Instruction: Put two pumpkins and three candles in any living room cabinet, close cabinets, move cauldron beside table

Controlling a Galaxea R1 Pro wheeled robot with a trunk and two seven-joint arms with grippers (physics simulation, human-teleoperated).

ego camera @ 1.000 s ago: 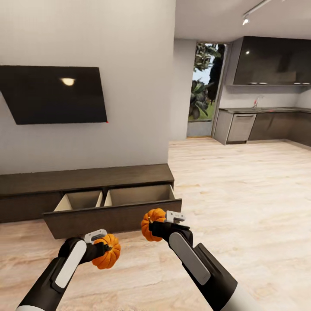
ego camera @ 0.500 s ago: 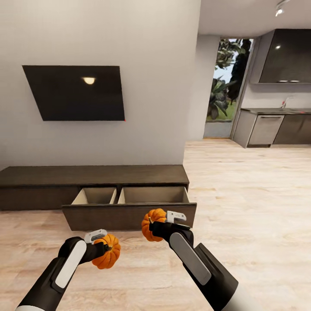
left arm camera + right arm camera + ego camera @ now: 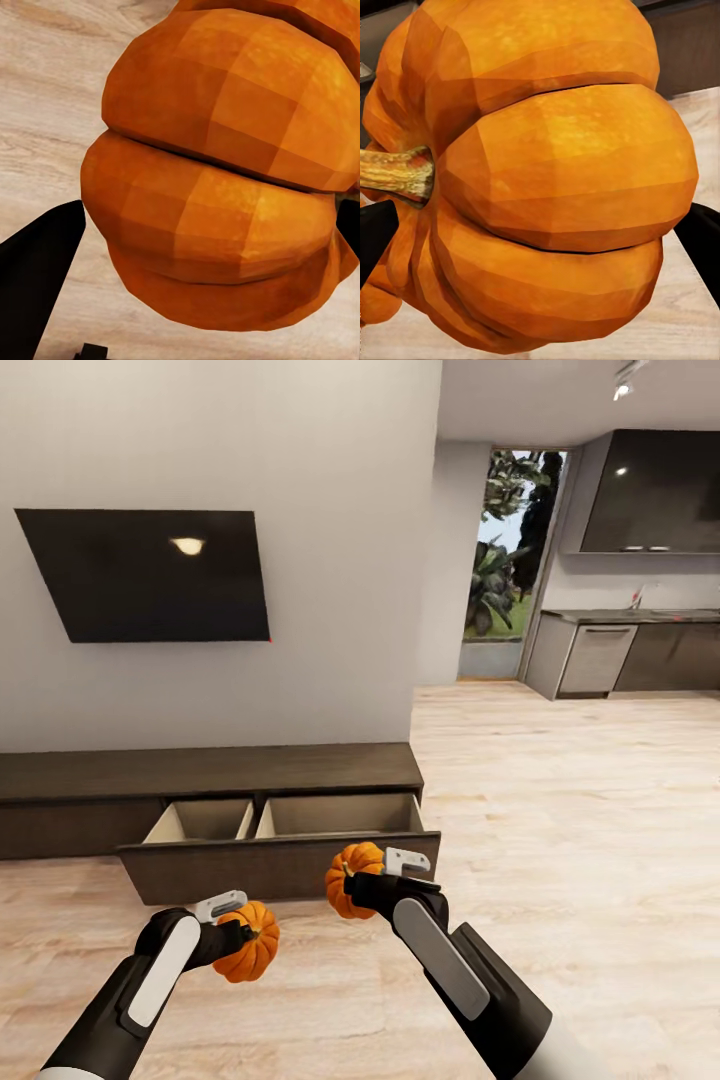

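The far side of each pumpkin is hidden in the head view: the left pumpkin [image 3: 248,954] is partly covered by the left gripper [image 3: 228,932], the right pumpkin [image 3: 352,878] by the right gripper [image 3: 372,876]. In both wrist views the pumpkins [image 3: 225,172] [image 3: 540,180] are cut off by the picture's edges. The cabinet [image 3: 200,772] is cut off at the left edge, and the drawer [image 3: 280,860] floor is probably hidden behind its front.

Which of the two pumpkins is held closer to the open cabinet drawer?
The pumpkin in the right gripper: in the head view it overlaps the drawer front, while the pumpkin in the left gripper, sits lower, over bare floor.
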